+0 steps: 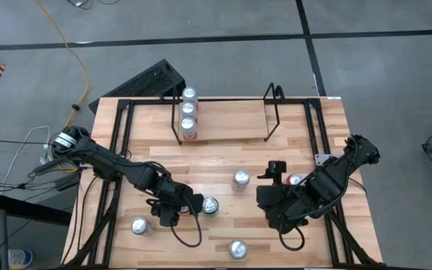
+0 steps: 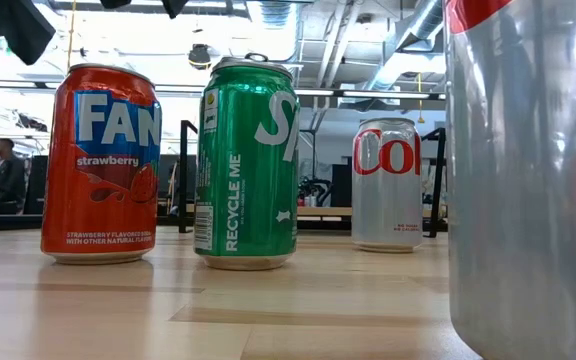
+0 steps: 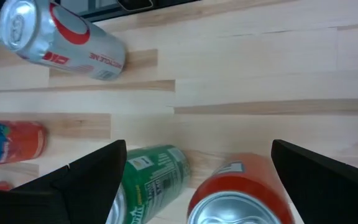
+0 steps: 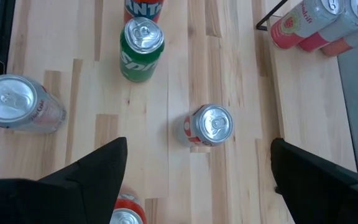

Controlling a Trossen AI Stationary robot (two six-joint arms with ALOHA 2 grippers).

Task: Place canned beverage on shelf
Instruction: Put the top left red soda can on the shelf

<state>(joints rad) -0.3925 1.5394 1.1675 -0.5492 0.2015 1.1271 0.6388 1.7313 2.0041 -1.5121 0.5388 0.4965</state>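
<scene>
The shelf [image 1: 231, 124] stands at the table's far middle, with three cans [image 1: 188, 112] upright at its left end. Loose cans stand upright on the table: a green one [image 1: 210, 205], an orange-red Fanta [image 2: 100, 165], a silver one [image 1: 241, 178] and a red-topped one [image 1: 295, 180]. My left gripper [image 1: 180, 208] hangs open over the near middle, just left of the green can. In its wrist view the green can [image 3: 157, 177] and a red can [image 3: 244, 186] show low between the fingers. My right gripper [image 1: 270, 201] hovers open, high over the right middle.
Two more silver cans stand near the front edge [image 1: 237, 249] and at the near left [image 1: 139, 225]. A black tubular frame [image 1: 122, 142] runs around the tabletop. Bare wood lies between the shelf and the loose cans.
</scene>
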